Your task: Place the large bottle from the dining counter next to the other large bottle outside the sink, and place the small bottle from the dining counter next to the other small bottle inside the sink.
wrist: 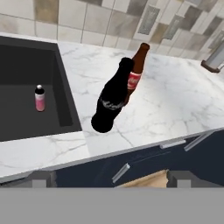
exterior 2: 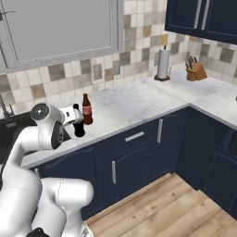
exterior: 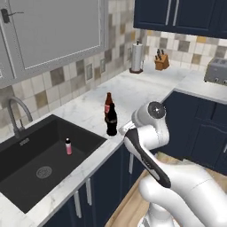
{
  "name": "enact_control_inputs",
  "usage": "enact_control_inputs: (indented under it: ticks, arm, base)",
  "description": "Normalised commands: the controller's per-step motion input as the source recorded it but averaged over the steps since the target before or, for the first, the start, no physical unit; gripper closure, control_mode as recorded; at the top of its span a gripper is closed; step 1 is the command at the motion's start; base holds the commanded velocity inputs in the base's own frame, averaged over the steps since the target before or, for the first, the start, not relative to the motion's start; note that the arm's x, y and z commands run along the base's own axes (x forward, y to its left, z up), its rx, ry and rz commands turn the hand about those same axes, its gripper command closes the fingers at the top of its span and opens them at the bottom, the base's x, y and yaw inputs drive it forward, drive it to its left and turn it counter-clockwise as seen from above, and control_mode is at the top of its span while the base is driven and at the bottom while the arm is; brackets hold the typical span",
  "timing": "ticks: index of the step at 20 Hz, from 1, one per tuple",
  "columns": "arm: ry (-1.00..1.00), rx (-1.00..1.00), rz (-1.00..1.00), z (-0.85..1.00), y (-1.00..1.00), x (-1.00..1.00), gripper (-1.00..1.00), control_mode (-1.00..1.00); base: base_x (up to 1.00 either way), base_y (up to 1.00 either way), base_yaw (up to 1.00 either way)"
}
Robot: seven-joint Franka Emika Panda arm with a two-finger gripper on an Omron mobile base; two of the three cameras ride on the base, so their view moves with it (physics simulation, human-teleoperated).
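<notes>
So the large bottle (wrist: 111, 98), the all-black cola one, is already standing on the marble worktop right of the sink (exterior: 26, 177), just beside the other large bottle (wrist: 135, 72) with the reddish neck. In the hand view the two overlap, black one in front, so I can't tell if they touch or just sit very close. From the left base view the black bottle (exterior: 111, 120) is at about 5 o'clock of the red-necked one (exterior: 107, 103), both upright.

The gripper (wrist: 112, 179) has its fingers spread wide with nothing between them. The black bottle lies at roughly 12 o'clock from the fingertips in the hand view, well apart from them, its long axis leaning toward 1 o'clock in that view because the camera is tilted.

My read: the large-bottle half looks done. The other small bottle (wrist: 40, 98), pink with a dark cap, stands alone inside the basin at about 9 o'clock from the black one. The small dark bottle hasn't joined it, so the next job is going to fetch that one.
</notes>
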Motion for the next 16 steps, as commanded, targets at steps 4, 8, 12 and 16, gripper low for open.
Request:
enact_control_inputs:
  ticks: [4,8,12,16]
  arm:
    - [0.0,0.0,0.0,0.0,0.0,0.0,-1.0,1.0]
    - [0.0,0.0,0.0,0.0,0.0,0.0,-1.0,1.0]
    - [0.0,0.0,0.0,0.0,0.0,0.0,-1.0,1.0]
    - [0.0,0.0,0.0,0.0,0.0,0.0,-1.0,1.0]
  base:
    - [-0.67,0.02,0.06]
    - [-0.38,0.25,0.3]
    - [-0.14,0.35,0.48]
    - [-0.42,0.37,0.49]
